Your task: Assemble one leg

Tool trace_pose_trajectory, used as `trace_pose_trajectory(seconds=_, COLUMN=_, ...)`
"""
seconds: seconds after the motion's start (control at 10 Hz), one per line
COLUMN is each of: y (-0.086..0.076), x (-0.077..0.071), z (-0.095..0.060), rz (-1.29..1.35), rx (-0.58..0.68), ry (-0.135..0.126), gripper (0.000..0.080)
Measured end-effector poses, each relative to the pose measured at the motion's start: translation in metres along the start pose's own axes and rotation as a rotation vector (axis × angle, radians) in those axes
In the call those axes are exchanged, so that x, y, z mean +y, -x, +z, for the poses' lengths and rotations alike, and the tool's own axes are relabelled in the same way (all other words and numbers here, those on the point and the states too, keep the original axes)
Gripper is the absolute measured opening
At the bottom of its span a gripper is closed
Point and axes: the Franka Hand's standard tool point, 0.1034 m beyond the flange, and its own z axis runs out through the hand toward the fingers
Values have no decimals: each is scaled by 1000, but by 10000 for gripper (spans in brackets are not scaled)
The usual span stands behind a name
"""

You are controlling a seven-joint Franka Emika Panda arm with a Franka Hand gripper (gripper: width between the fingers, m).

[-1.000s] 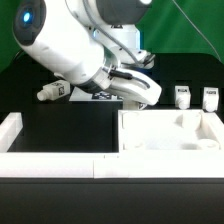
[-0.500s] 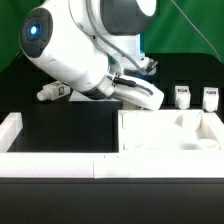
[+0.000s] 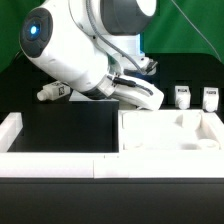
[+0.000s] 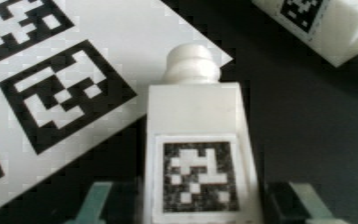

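In the wrist view a white leg (image 4: 197, 140) lies on the black table with its tag facing up and its narrow peg end pointing away from the gripper. My gripper (image 4: 199, 205) is open and astride the leg's wide end. One fingertip (image 4: 101, 200) shows on each side, with a dark gap between each and the leg. In the exterior view the arm's hand (image 3: 135, 90) is low over the back of the table and hides the fingers and this leg. The large white panel (image 3: 170, 132) lies at the exterior view's right.
Another leg (image 3: 52, 93) lies at the back left of the exterior view, and two legs (image 3: 182, 96) (image 3: 210, 97) lie at the back right. The marker board (image 4: 43, 70) lies beside the straddled leg. A further leg (image 4: 318, 20) shows at the wrist view's edge. A white rail (image 3: 50, 165) runs along the front.
A second ago the arm sat slightly higher; it came down and settled. Nothing has visibly moved in the last half second.
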Motion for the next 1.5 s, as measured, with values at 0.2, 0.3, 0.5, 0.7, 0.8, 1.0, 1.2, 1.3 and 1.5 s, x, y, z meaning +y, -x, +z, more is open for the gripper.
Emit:
trace_pose_trajectory(seconds=0.2, y=3, x=-1, z=-3, rz=-3, rx=-6, ry=3, gripper=285)
trace_pose_trajectory(seconds=0.3, y=11, x=-9, z=-16, rz=-21, rx=-4, ry=-3, gripper=285)
trace_pose_trajectory(seconds=0.5, y=48, x=-30, z=-56, rz=-31, rx=-40, ry=-17, gripper=285)
trace_pose_trajectory(seconds=0.7, y=70, x=-50, z=-92, rz=-80, rx=38, ry=14, gripper=285)
trace_pose_trajectory(seconds=0.8, y=72, x=-52, z=-92, rz=-90, rx=46, ry=13, gripper=285)
trace_pose_trajectory(seconds=1.0, y=61, x=-60, z=-97, rz=-98, rx=159, ry=-8, gripper=285)
trace_pose_trajectory(seconds=1.2, y=71, x=-70, z=-107, rz=-137, rx=280, ry=-4, gripper=285)
trace_pose_trajectory(seconds=1.3, y=73, x=-85, z=-125, rz=-168, rx=364, ry=-26, gripper=285)
trace_pose_trajectory(seconds=1.5, y=78, x=-115, z=-159, rz=-245, rx=548, ry=-22, gripper=286)
